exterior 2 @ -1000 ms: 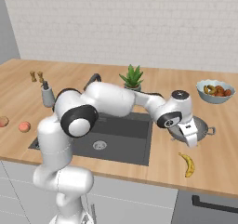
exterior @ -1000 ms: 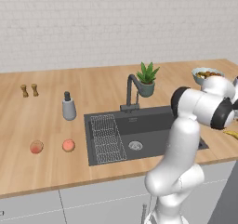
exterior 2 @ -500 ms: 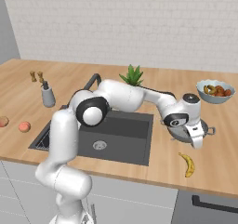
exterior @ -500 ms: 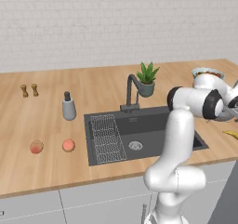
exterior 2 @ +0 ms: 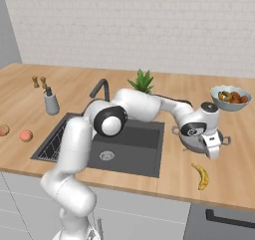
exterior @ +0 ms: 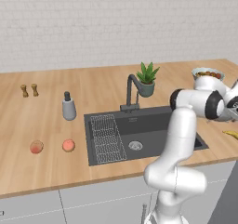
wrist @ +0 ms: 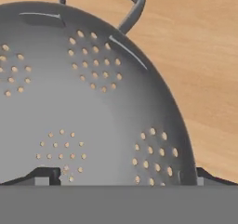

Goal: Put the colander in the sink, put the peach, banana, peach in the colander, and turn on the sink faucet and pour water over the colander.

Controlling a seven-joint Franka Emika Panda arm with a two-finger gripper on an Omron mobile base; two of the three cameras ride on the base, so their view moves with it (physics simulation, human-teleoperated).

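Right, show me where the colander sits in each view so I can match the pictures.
Left base view: far right edge, a sliver of the colander behind the arm's wrist.
Right base view: right of centre on the counter, colander mostly under the hand, right of the sink.
Hand view: colander close up, handle at top.
Shared landmark: the banana, just in front of it.

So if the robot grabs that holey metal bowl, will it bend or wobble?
The colander looks like rigid metal, so it probably won't bend. Its rounded, smooth wall may let it rock or slip if pinched on one side. The many holes and thin rim suggest it is fairly light; its small handle might offer a steadier hold.
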